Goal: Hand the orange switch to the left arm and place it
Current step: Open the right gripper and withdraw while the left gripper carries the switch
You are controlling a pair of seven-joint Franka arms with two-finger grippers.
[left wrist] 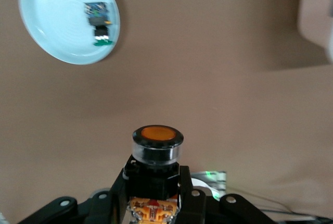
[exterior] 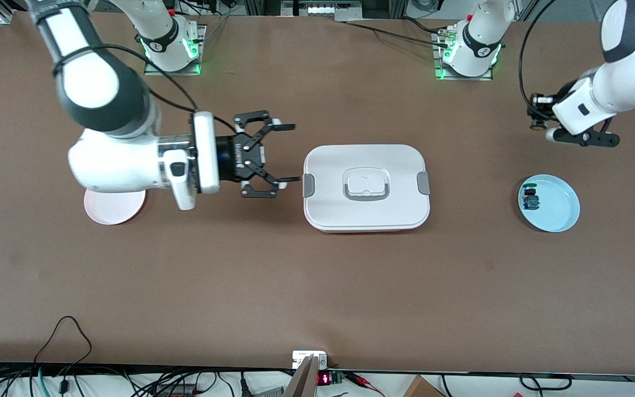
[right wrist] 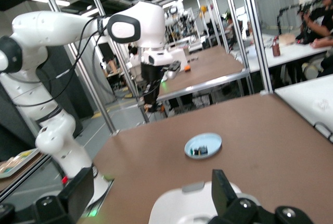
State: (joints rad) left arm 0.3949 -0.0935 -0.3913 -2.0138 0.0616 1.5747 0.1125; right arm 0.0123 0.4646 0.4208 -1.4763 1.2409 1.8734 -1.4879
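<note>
Left gripper (left wrist: 154,211) pinching orange switch (left wrist: 156,151), aloft above the table beside the blue plate (exterior: 549,203). Right gripper (exterior: 287,153) spread wide beside the box (exterior: 366,186), drawing back. Pickup, handover, box crossing done; placing remaining.

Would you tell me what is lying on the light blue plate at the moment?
On the light blue plate, near its rim, lies one small blue-and-green component. The rest of the plate is bare. What is beneath that component cannot be seen.
</note>
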